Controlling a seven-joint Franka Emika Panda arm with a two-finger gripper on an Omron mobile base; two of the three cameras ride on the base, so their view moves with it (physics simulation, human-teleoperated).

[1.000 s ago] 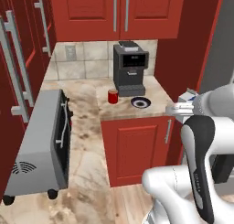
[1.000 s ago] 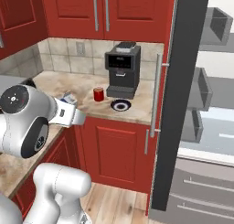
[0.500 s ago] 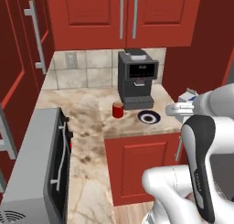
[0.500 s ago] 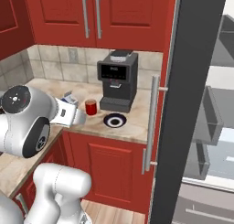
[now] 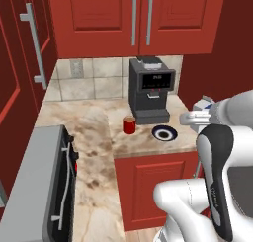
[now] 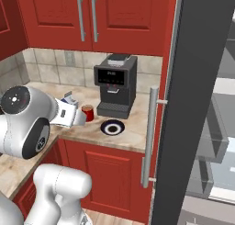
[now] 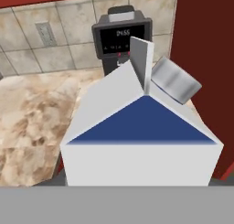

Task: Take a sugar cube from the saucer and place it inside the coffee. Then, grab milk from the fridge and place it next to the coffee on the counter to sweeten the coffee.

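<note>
Red cabinets ran above and below a beige-brown marbled tabletop (image 5: 89,137), tiled backsplash behind, grey fridge with dark door (image 6: 183,127) open on my right. My gripper (image 6: 73,110) was clamped on the white, blue-marked gabled milk carton (image 7: 141,136), carried in the air short of the tabletop edge. Red cup of coffee (image 5: 129,125) stood just left of the navy-rimmed saucer (image 5: 164,133), before the black coffee machine (image 5: 149,90). Saucer looked empty, so sugar step probably done. Remaining: set milk beside the cup.
</note>
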